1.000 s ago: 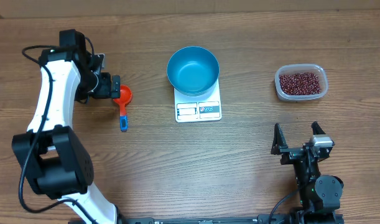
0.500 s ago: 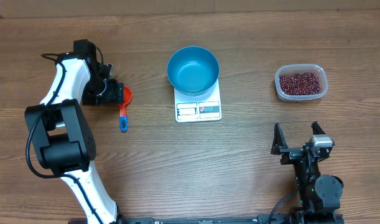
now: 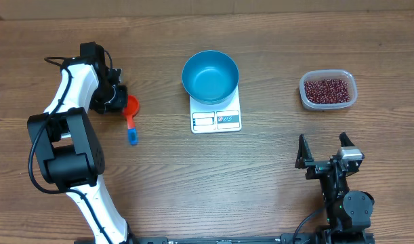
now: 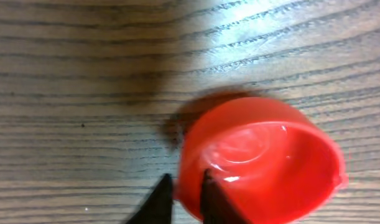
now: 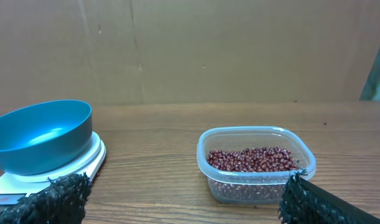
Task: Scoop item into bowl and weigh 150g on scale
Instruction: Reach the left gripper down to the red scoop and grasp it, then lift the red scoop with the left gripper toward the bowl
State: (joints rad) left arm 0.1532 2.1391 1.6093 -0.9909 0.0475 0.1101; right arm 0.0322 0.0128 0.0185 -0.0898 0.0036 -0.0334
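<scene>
Nearest, the right gripper (image 3: pixel 322 150) hangs with fingers spread wide, holding nothing. Farther out, the blue bowl (image 3: pixel 210 76) sits on the white scale (image 3: pixel 217 120). The red-brown beans (image 3: pixel 326 90) lie in a clear tub (image 3: pixel 303 95), and the left gripper (image 4: pixel 186 178) pinches the red scoop's (image 4: pixel 264 155) rim.

Bare table (image 3: pixel 261 176) lies open between the spread right tool (image 3: pixel 322 139) at 5 o'clock and the scale (image 3: pixel 216 119). The bowl (image 3: pixel 210 74) stands tall at 12 and the clear tub (image 3: pixel 328 90) at 2. The left tool (image 3: pixel 123 103), pinching the red scoop (image 3: pixel 132 106), blocks 9.
</scene>
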